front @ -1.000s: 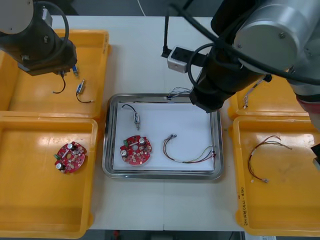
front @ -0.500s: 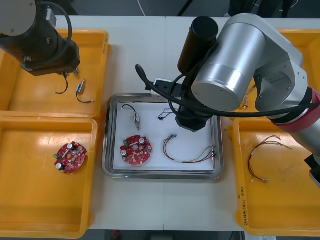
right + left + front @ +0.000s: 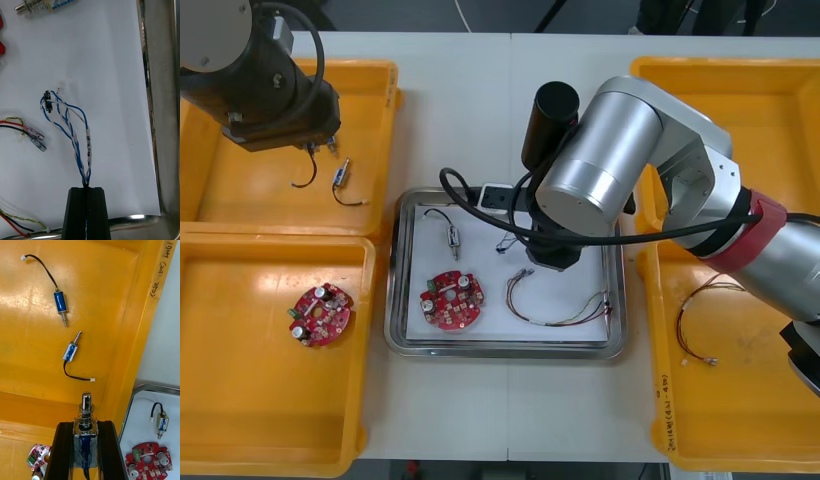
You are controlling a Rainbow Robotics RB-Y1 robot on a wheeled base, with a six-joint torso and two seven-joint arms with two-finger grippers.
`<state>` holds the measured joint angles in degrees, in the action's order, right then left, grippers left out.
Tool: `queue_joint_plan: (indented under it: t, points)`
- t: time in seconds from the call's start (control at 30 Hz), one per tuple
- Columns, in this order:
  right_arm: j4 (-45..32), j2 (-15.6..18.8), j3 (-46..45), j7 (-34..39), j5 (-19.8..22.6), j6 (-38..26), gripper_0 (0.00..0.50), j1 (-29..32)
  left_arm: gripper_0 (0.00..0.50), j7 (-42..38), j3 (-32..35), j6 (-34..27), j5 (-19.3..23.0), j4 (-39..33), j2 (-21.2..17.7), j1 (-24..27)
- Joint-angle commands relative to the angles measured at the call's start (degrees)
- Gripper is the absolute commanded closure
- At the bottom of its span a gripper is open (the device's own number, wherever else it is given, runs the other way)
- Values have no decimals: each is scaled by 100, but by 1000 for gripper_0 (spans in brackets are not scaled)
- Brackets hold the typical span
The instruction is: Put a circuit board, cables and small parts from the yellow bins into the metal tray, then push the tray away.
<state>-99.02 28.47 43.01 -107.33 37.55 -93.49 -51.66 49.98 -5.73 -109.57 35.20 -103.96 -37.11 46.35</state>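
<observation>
We see the right gripper at the centre of the front frame, over the metal tray. Its fingers are pinched tight on the twisted blue and white cable, whose loose end fans out over the tray's white inside. In the tray lie a red circuit board, a red and yellow cable and a small metal part. At upper left, above a yellow bin, the left gripper clamps a blue-bodied part.
</observation>
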Motion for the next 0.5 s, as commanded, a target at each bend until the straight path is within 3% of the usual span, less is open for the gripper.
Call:
queue_joint_plan:
  t: [0.03,0.27,0.5]
  points:
    - [163,-122,120,-192,-73,200,500,-248,500,214,-78,-43,22,-204,-33,5]
    - [181,-122,419,-236,-627,209,500,-248,498,214,-78,-43,40,-257,-33,5]
    - [269,-122,481,-254,-635,279,500,-248,498,214,-78,-43,57,-283,-33,5]
